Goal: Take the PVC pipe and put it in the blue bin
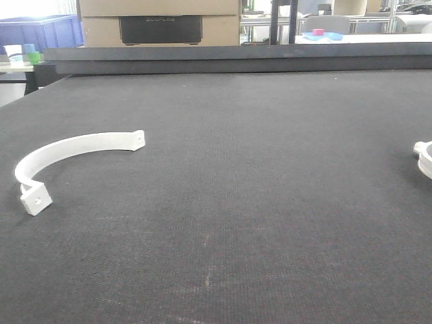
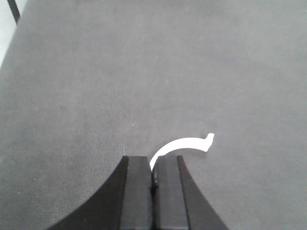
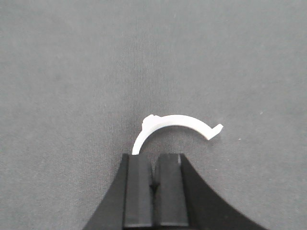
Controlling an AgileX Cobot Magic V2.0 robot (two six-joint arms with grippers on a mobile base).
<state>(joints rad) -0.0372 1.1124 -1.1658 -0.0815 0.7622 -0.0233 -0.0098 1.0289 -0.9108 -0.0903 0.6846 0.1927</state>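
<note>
A white curved PVC pipe piece (image 1: 74, 145) lies flat on the dark table at the left of the front view. The end of a second white piece (image 1: 425, 158) shows at the right edge. The blue bin (image 1: 40, 30) stands beyond the table's far left corner. Neither gripper appears in the front view. In the left wrist view my left gripper (image 2: 154, 163) is shut, above the table, and the white arc (image 2: 184, 143) runs out from behind its fingertips. In the right wrist view my right gripper (image 3: 154, 160) is shut, with a white arc (image 3: 177, 120) on the table just past its tips.
A dark felt-like mat covers the table (image 1: 256, 202). A raised dark ledge (image 1: 236, 57) runs along its far edge, with a cardboard box (image 1: 158, 20) behind it. Small coloured items sit on a side table at the far left (image 1: 27, 54).
</note>
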